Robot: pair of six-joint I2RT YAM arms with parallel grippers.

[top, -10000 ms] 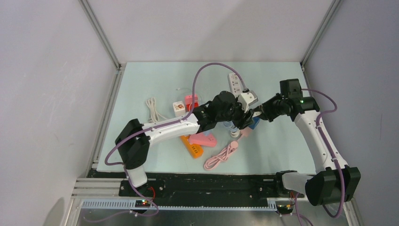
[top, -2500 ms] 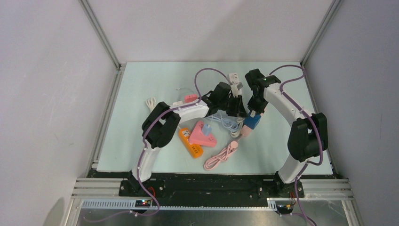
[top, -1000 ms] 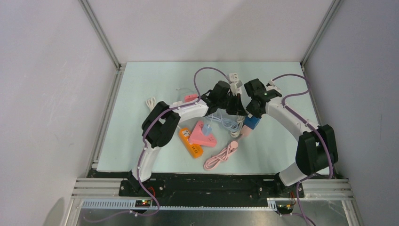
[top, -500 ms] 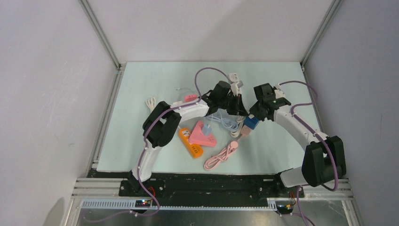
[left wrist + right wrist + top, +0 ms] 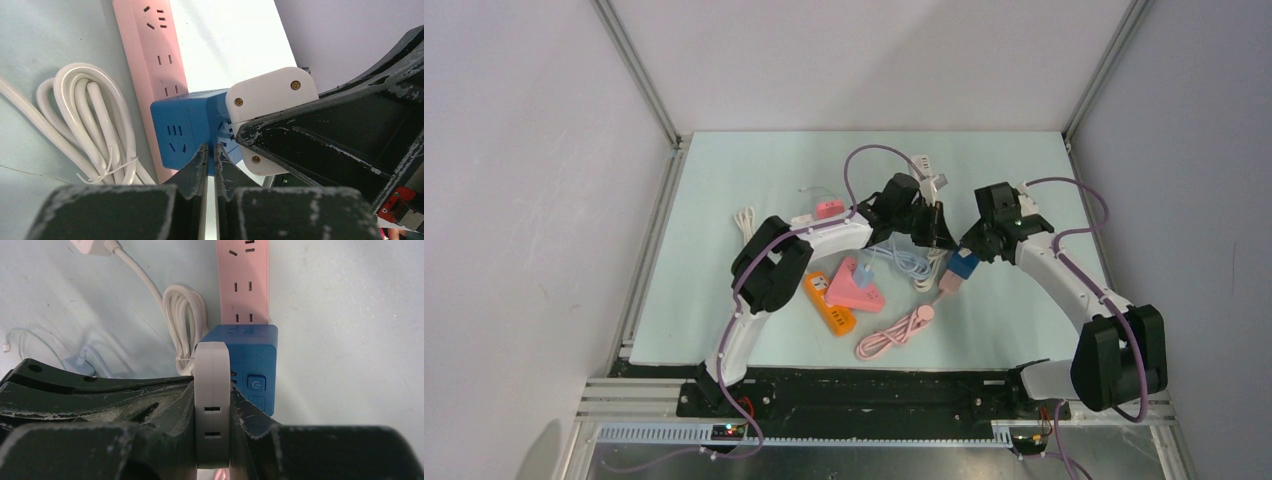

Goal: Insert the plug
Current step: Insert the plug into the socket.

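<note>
A white plug (image 5: 212,405) is clamped between the fingers of my right gripper (image 5: 212,412), which is shut on it. The plug's front end rests against the side of a blue cube socket (image 5: 255,360) that sits on the end of a pink power strip (image 5: 243,285). In the top view the cube (image 5: 962,265) lies just below the right gripper (image 5: 974,247). My left gripper (image 5: 210,150) is shut with nothing between its fingers, its tips right at the cube's near face (image 5: 177,132), beside the plug (image 5: 270,95). The plug's prongs are hidden.
A coiled white cord (image 5: 95,125) lies left of the cube. Nearer the bases are a pink triangular socket (image 5: 857,285), an orange strip (image 5: 831,306) and a pink cable (image 5: 894,333). A white strip (image 5: 929,182) lies behind the left wrist.
My right arm has come down, with the white plug still in its grip. The blue cube has shifted slightly towards the front. The left gripper moved down.
</note>
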